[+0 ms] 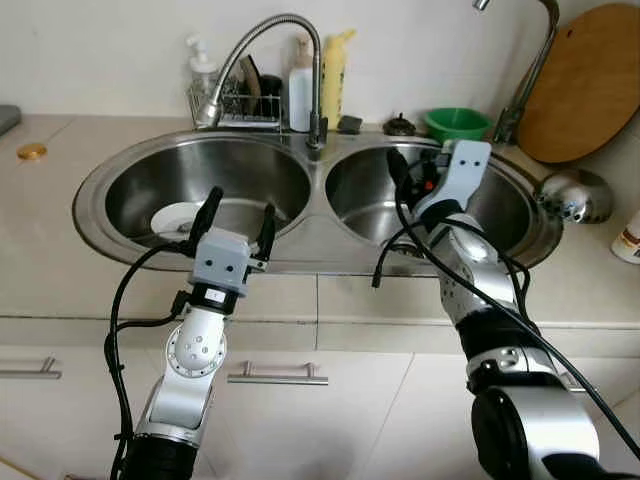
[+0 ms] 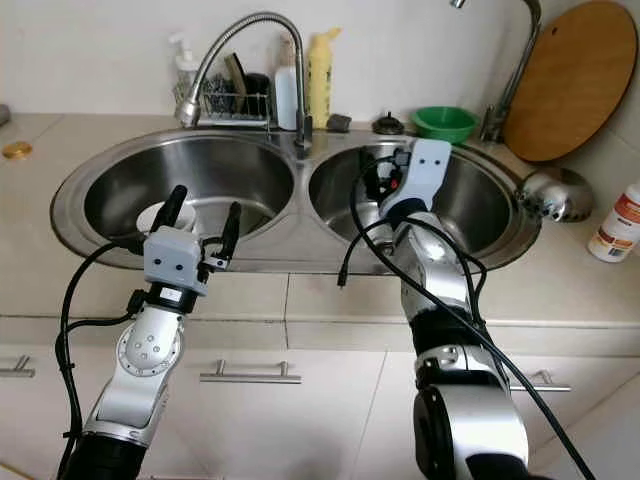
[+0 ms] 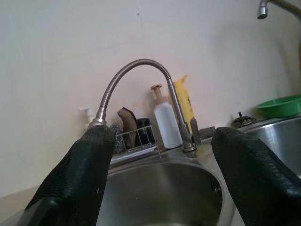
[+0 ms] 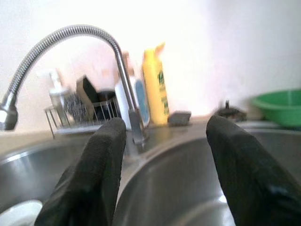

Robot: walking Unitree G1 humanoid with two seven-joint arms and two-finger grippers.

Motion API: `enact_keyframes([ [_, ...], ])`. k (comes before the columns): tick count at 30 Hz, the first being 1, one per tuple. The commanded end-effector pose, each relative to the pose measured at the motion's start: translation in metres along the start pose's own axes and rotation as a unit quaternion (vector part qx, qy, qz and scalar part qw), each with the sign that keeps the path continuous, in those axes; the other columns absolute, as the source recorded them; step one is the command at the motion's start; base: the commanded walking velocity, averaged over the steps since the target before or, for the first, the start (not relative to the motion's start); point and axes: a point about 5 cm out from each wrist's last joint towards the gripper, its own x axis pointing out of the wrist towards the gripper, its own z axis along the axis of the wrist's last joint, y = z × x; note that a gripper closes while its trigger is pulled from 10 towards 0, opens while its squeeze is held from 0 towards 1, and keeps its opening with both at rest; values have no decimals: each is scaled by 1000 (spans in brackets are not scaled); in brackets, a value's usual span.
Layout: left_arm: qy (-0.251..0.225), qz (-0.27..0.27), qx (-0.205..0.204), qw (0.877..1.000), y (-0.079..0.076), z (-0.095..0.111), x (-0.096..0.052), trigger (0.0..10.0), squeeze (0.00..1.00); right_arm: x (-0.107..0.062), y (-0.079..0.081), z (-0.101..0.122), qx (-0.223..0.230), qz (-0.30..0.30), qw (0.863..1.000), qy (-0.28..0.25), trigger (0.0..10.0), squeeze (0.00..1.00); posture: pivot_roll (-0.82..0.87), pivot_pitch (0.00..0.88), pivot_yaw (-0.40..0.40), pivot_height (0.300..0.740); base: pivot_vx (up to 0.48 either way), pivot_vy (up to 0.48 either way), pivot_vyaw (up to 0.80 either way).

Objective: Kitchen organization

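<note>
A double steel sink (image 1: 300,245) fills the counter ahead. A white bowl (image 1: 176,217) lies in the left basin. My left gripper (image 1: 238,218) hovers open over that basin's front rim, just right of the bowl, with nothing between its fingers (image 3: 80,183). My right gripper (image 1: 408,172) is open above the right basin, its fingers (image 4: 94,174) pointing toward the tap (image 1: 265,45). A yellow bottle (image 1: 334,75), a white bottle (image 1: 300,90) and a wire rack (image 1: 240,105) with scrubbers stand behind the sink.
A green bowl (image 1: 457,122) sits behind the right basin. A round wooden board (image 1: 585,85) leans on the wall at the right, with a steel strainer (image 1: 575,195) and a white bottle (image 2: 615,225) on the counter near it. Cabinet handles (image 1: 277,377) lie below.
</note>
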Motion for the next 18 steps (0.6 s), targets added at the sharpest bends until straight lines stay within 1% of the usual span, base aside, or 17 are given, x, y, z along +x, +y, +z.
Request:
enact_keyframes([
  [1,6,-9,-3,1000,-2,-1,-2,10000,0,-4,-1,6,-4,-9,1000,-23,10000,0,87,0,-39,740,0,0,0],
  [3,8,-13,-6,1000,-4,-2,-4,10000,0,-15,-3,7,-18,-13,999,-34,10000,0,76,0,-34,740,0,0,0],
  [5,11,-16,-13,1000,-5,-3,-6,10000,0,-30,-6,6,-50,-13,998,-46,10000,0,71,0,-32,740,0,0,0],
  [6,9,-18,-16,1000,-6,-2,-7,10000,0,-40,-8,4,-61,-14,997,-44,10000,0,71,0,-32,740,0,0,0],
  [7,9,-18,-16,1000,-6,-2,-7,10000,0,-40,-8,4,-61,-14,997,-44,10000,0,71,0,-32,740,0,0,0],
  [8,5,-18,-19,1000,-6,-1,-5,10000,0,-49,-9,2,-63,-14,997,-45,10000,0,63,0,-30,740,0,0,0],
  [11,-3,-17,-20,1000,-6,2,-2,10000,0,-55,-9,1,-71,-17,996,-45,10000,0,53,0,-24,740,0,0,0],
  [16,-5,-20,-24,1000,-7,2,0,10000,0,-57,-8,1,-74,-27,996,-49,10000,0,53,0,-24,740,0,0,0],
  [18,-7,-21,-25,999,-7,3,1,10000,0,-58,-6,4,-74,-33,995,-56,10000,0,49,0,-20,740,-249,0,0],
])
